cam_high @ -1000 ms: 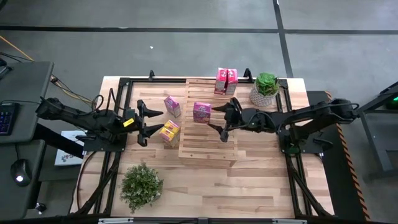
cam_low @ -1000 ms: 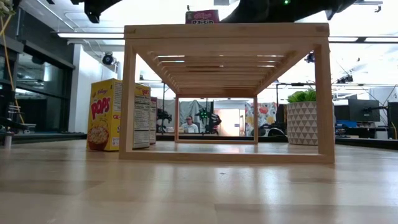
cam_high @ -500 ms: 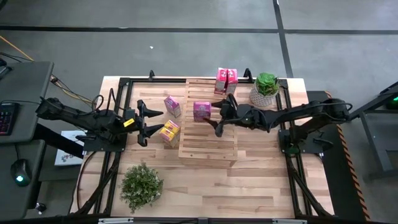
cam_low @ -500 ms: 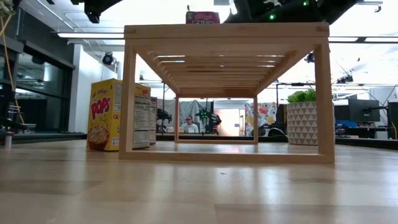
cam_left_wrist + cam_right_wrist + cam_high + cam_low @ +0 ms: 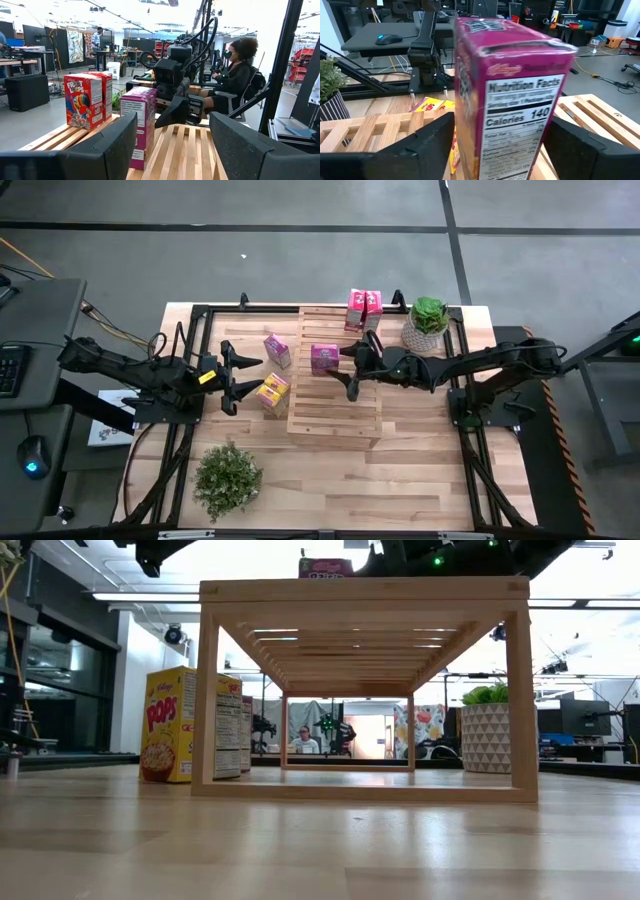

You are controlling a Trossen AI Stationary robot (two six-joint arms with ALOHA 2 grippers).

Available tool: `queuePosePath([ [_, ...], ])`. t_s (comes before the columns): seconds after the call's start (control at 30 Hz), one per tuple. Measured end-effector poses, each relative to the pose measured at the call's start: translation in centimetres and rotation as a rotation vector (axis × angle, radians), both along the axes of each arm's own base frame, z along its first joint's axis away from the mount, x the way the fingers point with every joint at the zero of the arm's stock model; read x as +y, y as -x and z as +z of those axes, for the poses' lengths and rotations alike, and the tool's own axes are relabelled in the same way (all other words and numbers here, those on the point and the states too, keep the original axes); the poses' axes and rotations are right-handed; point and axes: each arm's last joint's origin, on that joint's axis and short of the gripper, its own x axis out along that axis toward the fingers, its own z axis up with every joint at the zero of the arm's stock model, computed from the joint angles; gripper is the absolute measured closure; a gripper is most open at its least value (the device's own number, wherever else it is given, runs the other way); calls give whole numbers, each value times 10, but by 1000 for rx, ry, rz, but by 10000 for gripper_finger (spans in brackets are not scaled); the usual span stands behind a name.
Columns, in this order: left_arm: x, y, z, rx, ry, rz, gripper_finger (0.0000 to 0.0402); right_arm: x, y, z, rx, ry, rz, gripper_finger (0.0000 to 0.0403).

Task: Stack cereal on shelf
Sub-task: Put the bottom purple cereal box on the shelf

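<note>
The right gripper (image 5: 346,368) was positioned astride the pink cereal box (image 5: 324,358) near the shelf's (image 5: 335,420) far edge, fingers apparently not yet clamped; the left gripper (image 5: 228,377) was held open.

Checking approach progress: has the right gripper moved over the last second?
Yes. In the high view the right gripper has slid along the shelf toward the pink box, away from the potted plant.
</note>
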Motion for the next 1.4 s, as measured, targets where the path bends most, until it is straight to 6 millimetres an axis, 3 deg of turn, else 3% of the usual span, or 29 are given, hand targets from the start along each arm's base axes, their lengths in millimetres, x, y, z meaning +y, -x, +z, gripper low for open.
queuePosePath([
  [0.33,0,0,0,0,0,0,163,0,0,0,0,0,0,213],
  [0.5,0,0,0,0,0,0,163,0,1,2,-3,0,0,225],
  [0.7,0,0,0,-1,0,0,163,10,18,23,-31,18,-28,226],
  [0.87,0,0,0,-1,0,0,163,31,43,32,45,78,-302,226],
  [1.07,0,0,0,-1,0,1,163,55,59,36,-45,42,-646,226],
  [1.23,0,0,0,-2,1,1,163,58,63,32,-142,-12,-859,226],
  [1.4,0,0,0,-2,1,1,163,53,54,22,-197,-74,-910,226],
])
